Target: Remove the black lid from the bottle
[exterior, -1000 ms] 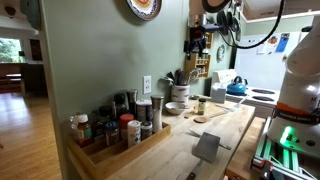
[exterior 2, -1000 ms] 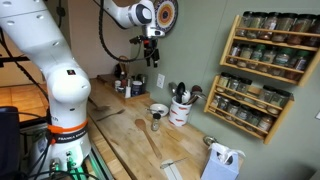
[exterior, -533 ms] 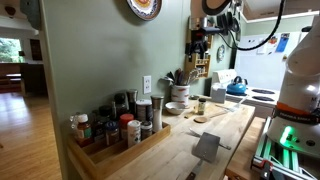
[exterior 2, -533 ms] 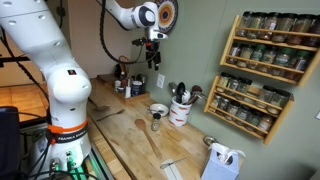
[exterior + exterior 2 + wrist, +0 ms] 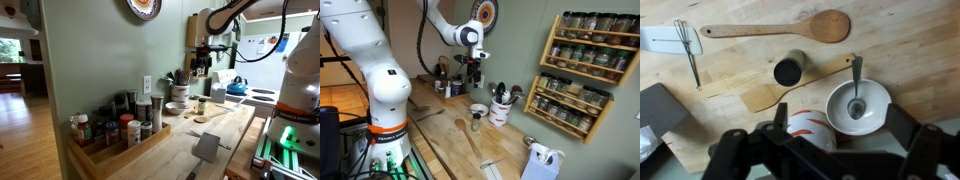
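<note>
The wrist view showed the round black lid (image 5: 790, 68) against the grainy wooden counter (image 5: 902, 42), an exterior view revealed the pale bottle (image 5: 476, 125) beneath, and the gripper (image 5: 472, 75) hung wide-spread, empty.

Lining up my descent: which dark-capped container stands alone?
The pale bottle with the black lid, beside the white bowl; the spice jars crowd a tray.

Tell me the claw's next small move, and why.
Probably lower the claw toward the bottle while centring over the black lid. The claw hangs high above the counter, apparently open, and in the wrist view the lid sits off to one side of the claw's middle, so it isn't yet lined up to grip.
</note>
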Action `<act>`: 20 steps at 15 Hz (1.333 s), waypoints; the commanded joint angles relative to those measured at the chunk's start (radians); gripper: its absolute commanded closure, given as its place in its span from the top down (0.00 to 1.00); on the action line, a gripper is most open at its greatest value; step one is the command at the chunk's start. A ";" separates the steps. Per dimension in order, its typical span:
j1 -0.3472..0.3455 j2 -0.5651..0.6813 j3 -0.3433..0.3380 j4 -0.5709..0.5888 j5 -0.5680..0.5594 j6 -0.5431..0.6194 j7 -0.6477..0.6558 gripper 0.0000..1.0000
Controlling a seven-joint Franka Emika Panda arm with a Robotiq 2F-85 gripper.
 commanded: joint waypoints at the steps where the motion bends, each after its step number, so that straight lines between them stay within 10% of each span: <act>1: 0.000 -0.007 -0.065 -0.125 0.048 0.142 -0.090 1.00; 20: -0.066 0.289 -0.095 -0.134 -0.052 0.384 -0.088 1.00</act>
